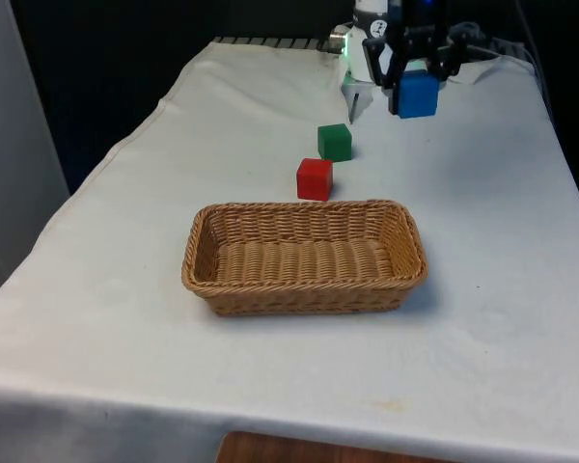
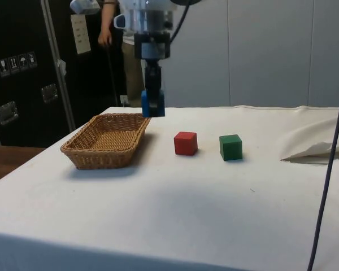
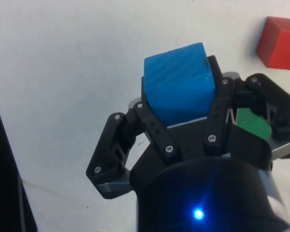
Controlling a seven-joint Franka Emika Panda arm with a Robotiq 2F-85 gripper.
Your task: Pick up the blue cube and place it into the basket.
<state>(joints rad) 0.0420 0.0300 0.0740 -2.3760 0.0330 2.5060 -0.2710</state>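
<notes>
You had the gripper (image 1: 417,87) clamped on the blue cube (image 1: 418,95), its two black fingers (image 3: 152,128) pressed against opposite faces of the block, and the cube hung in the air clear of the white cloth (image 1: 502,289). In the front view it sat toward the far end of the table, to the front view's right of the green cube (image 1: 335,142) and well apart from the basket (image 1: 304,257). In the side view your gripper (image 2: 152,104) held the blue cube (image 2: 153,105) above the table, near the basket's (image 2: 106,140) far rim as that camera saw it, though you could not tell from that angle alone whether it was over the rim or beyond it. The wrist view showed the blue cube (image 3: 179,82) gripped between the fingers with bare cloth beneath it, the red cube (image 3: 279,43) off to one side and a sliver of the green cube (image 3: 253,123) peeking past a finger. The red cube (image 1: 315,178) rested on the cloth just beyond the basket's far rim, with the green cube near it and further from the basket; the two stood apart, not touching. The wicker basket lay in the middle of the table with nothing inside it. Behind the table in the side view, a person (image 2: 114,39) stood partly hidden by the arm.
</notes>
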